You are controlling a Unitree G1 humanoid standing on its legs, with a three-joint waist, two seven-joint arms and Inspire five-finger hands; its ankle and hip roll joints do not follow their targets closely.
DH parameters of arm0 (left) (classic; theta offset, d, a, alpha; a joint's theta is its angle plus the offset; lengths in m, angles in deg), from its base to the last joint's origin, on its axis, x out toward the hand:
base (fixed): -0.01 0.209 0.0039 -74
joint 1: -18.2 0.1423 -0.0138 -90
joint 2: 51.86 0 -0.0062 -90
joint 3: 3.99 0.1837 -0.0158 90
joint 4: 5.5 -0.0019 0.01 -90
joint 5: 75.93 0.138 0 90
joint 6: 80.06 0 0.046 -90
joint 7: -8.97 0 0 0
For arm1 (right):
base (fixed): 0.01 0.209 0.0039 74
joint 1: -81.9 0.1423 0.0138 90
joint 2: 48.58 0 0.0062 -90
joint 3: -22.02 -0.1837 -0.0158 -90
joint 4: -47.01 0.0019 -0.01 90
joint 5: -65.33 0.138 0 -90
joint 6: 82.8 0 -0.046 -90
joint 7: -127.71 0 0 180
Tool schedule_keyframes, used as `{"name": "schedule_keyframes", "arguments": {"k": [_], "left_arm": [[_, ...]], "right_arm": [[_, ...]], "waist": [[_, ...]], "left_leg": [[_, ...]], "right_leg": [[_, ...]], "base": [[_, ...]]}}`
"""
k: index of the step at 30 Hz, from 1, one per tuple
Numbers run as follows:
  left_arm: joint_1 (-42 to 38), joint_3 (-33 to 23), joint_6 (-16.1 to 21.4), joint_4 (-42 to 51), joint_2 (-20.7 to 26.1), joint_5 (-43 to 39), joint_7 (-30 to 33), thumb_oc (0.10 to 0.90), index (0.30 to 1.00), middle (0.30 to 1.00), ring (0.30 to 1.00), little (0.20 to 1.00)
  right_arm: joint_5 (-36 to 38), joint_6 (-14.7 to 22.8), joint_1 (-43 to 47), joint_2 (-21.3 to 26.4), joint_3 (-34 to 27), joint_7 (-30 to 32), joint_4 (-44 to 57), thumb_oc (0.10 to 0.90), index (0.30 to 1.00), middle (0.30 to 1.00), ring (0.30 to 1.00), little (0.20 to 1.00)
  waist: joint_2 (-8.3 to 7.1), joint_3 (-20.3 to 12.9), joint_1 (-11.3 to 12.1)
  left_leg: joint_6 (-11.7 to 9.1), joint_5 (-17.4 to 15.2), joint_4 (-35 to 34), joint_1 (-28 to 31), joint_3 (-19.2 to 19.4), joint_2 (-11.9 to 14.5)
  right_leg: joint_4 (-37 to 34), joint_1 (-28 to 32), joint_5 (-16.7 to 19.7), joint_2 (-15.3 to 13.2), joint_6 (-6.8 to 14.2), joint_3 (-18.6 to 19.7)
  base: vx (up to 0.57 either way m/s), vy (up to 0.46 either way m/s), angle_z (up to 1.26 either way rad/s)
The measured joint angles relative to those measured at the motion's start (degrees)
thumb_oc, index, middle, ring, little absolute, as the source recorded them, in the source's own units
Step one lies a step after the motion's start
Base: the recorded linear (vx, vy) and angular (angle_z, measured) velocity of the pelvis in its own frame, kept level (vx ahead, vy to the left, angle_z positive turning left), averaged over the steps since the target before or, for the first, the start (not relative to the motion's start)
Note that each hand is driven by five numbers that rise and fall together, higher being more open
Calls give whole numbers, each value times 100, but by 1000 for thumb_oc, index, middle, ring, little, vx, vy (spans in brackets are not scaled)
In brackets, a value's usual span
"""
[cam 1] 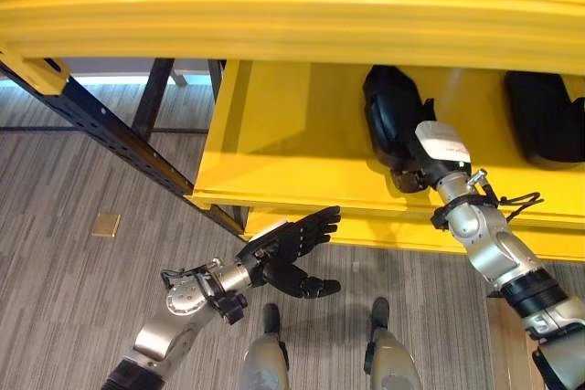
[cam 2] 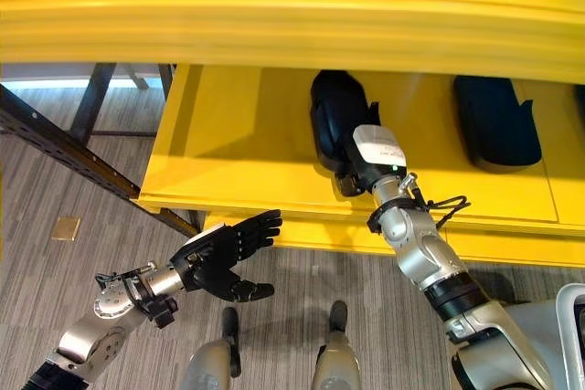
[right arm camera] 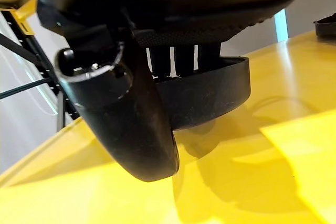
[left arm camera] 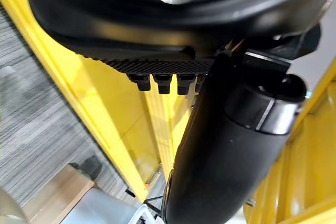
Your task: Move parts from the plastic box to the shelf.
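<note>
A black moulded part (cam 1: 388, 107) is held just above the yellow shelf (cam 1: 274, 134), towards its middle. My right hand (cam 1: 409, 175) reaches in over the shelf's front edge and is shut on the part's near end. In the right wrist view the fingers hook behind the part's rim (right arm camera: 210, 98) and the thumb (right arm camera: 131, 124) stands in front of it. A second black part (cam 2: 494, 121) lies further right on the same shelf. My left hand (cam 1: 292, 244) hangs open below the shelf's front edge, above the floor, holding nothing.
A thick yellow upper shelf edge (cam 1: 292, 25) overhangs the lower shelf. A dark metal rack frame (cam 1: 101, 130) slants at the left. A small tan square (cam 1: 106, 224) lies on the grey floor. A pale box corner (cam 2: 571, 317) shows at the lower right.
</note>
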Motion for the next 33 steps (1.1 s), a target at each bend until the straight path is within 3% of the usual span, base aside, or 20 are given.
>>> {"name": "schedule_keyframes", "arguments": {"k": [4, 12, 17, 33], "left_arm": [[-269, 11, -39, 0, 5, 0, 0, 900, 1000, 1000, 1000, 1000], [-525, 3, -104, -1, 1, -204, 39, 900, 1000, 1000, 1000, 1000], [-581, -3, -111, -3, 8, -200, 28, 900, 1000, 1000, 1000, 1000], [-524, -5, -146, -1, 158, -193, -130, 900, 1000, 1000, 1000, 1000]], "right_arm": [[-1, 54, 407, 83, 1, -1, -223, 400, 300, 300, 300, 300], [13, 143, 675, 185, 48, 11, -467, 400, 300, 300, 300, 300], [14, 339, 1277, 405, 293, 30, -940, 400, 300, 300, 300, 300], [18, 375, 1833, 727, 570, 178, -1341, 400, 300, 300, 300, 300]], "waist": [[71, 351, 2], [103, 438, 11], [119, 487, 69], [71, 582, 215]], "left_leg": [[8, -9, 159, -195, -33, -1], [19, -78, 327, -328, -27, 1], [9, -177, 694, -738, -86, 40], [2, -191, 937, -1131, -194, 47]], "right_leg": [[14, -113, 88, -5, 11, 13], [99, -225, 103, -12, 3, 43], [258, -534, 86, -12, -25, 56], [294, -800, 77, -1, -9, 51]], "base": [[-87, -10, 1], [-66, -43, -1], [-70, -65, 0], [-23, -47, 1]]}}
